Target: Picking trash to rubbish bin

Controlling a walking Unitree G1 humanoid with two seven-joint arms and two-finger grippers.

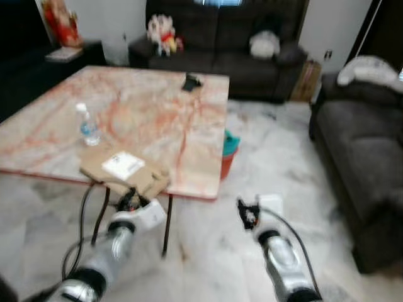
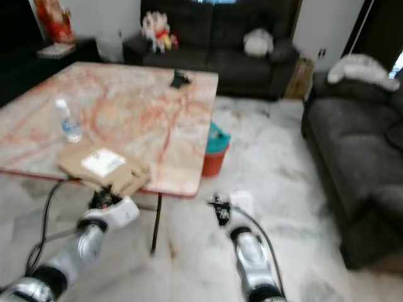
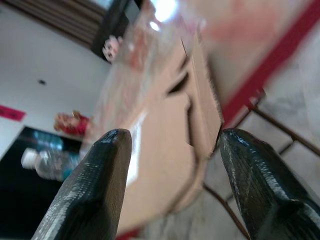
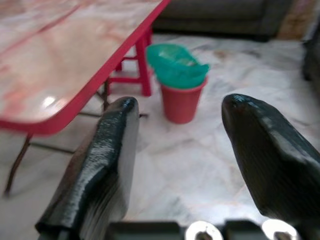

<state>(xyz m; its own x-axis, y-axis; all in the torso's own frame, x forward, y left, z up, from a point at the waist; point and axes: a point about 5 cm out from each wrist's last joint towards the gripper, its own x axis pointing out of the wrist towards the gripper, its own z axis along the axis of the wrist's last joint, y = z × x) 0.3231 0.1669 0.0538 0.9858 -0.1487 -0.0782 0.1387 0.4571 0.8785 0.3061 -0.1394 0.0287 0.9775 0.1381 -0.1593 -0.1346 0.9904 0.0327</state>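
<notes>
Left gripper (image 1: pixel 129 200) nearest, fingers spread, just short of flattened cardboard (image 1: pixel 123 168) overhanging table (image 1: pixel 189 119) near edge. Straddle overhang squarely, then close. Right gripper (image 1: pixel 247 212) open, empty. Bin (image 1: pixel 228 153) right of table.

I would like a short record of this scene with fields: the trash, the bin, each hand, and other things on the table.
trash: flattened cardboard box with a white label, lying at the near edge of the marble table
bin: red bucket with a green liner, on the floor beside the table
left hand: open, just in front of the cardboard, holding nothing
right hand: open, over the floor, holding nothing
other things: water bottle upright; small dark object at the far edge
</notes>
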